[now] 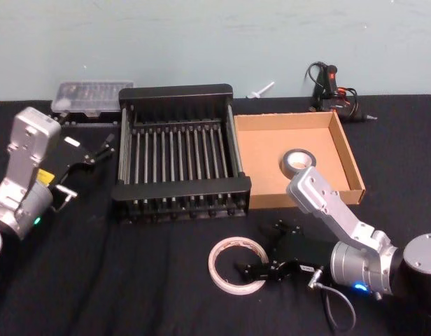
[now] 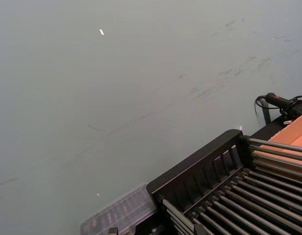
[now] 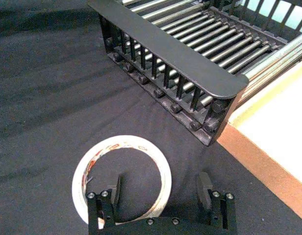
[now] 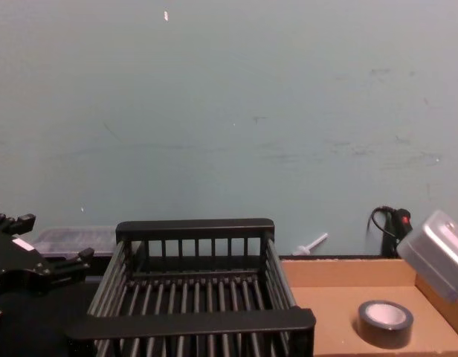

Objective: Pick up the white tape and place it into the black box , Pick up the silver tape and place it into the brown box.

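From the head view we see the white tape (image 1: pixel 236 265) lying flat on the black table (image 1: pixel 131 280), in front of the black box (image 1: pixel 180 155), with the right gripper (image 1: pixel 254 273) low at the roll's right rim. The right wrist view gives us the detail that the head camera lacks: the fingers (image 3: pixel 114 188) are spread apart, one standing inside the roll's core hole and the other outside the ring, so that the near wall of the white tape (image 3: pixel 122 177) lies between them; we cannot tell whether either finger touches it. That same view shows the red print on the roll's face and the near corner of the black box (image 3: pixel 190 63) just beyond, with the edge of the brown box (image 3: pixel 273 142) beside it. The silver tape (image 1: pixel 298 162) already lies inside the brown box (image 1: pixel 285 126), and the chest view shows it from the side (image 4: pixel 384 323), resting flat on the cardboard floor (image 4: pixel 326 305) to the right of the black box (image 4: pixel 195 297). The left gripper (image 1: pixel 96 155) hangs above the table to the left of the black box, its fingers parted and holding nothing; the chest view catches it at the lower left (image 4: pixel 36 268). The left wrist view looks past the crate's far corner (image 2: pixel 214 171) to a clear plastic case (image 2: pixel 119 215) against the wall.
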Action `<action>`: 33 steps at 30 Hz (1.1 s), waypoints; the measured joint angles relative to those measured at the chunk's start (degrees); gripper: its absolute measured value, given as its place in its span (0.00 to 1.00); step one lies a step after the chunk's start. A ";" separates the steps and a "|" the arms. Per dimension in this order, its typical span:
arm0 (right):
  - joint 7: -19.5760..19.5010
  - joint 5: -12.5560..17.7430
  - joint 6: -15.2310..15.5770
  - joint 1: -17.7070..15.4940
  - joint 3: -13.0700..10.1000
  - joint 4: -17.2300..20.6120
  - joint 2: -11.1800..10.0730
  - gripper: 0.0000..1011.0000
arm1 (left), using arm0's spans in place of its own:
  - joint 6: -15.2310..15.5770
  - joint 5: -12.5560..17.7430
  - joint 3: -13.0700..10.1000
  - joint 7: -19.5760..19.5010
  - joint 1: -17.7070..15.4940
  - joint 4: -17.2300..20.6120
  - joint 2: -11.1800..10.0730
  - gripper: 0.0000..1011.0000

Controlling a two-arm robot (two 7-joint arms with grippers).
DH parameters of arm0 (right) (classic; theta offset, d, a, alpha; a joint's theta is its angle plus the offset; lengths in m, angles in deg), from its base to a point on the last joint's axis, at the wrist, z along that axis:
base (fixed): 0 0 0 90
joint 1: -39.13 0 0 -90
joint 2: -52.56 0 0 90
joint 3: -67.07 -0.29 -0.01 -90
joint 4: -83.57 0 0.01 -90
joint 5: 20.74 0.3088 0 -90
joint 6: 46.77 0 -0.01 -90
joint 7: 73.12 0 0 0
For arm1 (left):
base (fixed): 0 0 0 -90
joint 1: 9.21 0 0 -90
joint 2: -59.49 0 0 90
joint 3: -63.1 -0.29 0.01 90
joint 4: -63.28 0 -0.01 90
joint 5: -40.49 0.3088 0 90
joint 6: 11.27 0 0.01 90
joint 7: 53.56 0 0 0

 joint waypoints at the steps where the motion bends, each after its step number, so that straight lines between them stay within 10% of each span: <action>1: 0.00 -0.03 0.00 0.00 0.00 -0.01 0.02 0.99 | 0.00 0.00 0.00 0.00 0.00 0.00 0.00 0.99; 33: -0.19 -2.02 -0.50 -0.04 -0.30 -0.51 1.11 0.99 | 0.00 0.00 0.00 0.00 0.00 0.00 0.00 0.99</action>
